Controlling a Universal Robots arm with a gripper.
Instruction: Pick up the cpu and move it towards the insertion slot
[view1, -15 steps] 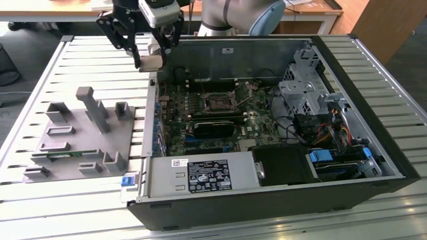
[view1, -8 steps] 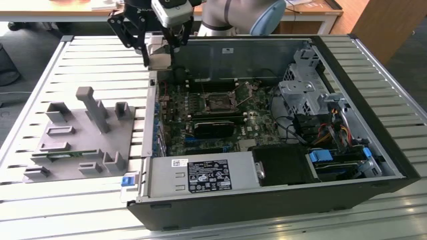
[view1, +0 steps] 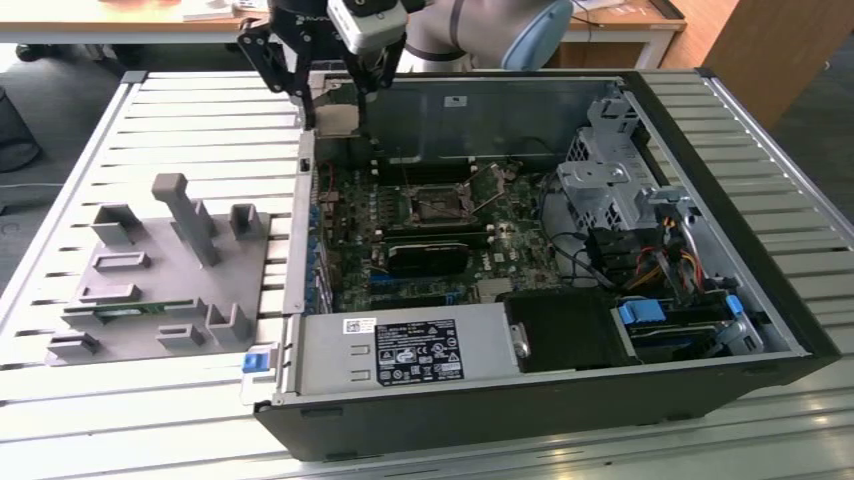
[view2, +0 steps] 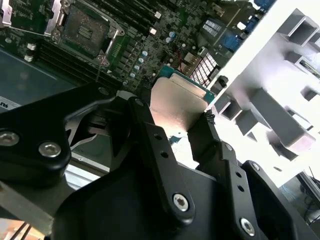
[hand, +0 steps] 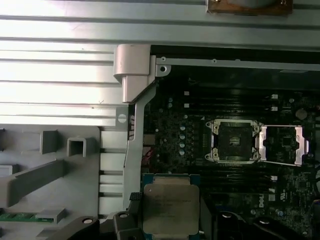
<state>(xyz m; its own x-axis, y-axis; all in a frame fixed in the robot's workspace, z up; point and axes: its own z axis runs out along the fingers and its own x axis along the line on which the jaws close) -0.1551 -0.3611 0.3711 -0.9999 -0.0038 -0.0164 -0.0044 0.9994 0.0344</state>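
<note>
Currently my black claw (view2: 175, 117) is clamped on the flat silvery-grey square cpu (hand: 170, 210), held in the air over the open case's edge. Dark metal-framed insertion slot (hand: 234, 141) sits ahead, well apart. Risk: thin edge grip; a tilt could drop the chip.

Black gripper (view2: 175, 117) clamps the cpu (view2: 176, 102) above the green motherboard (view2: 130, 45).
</note>
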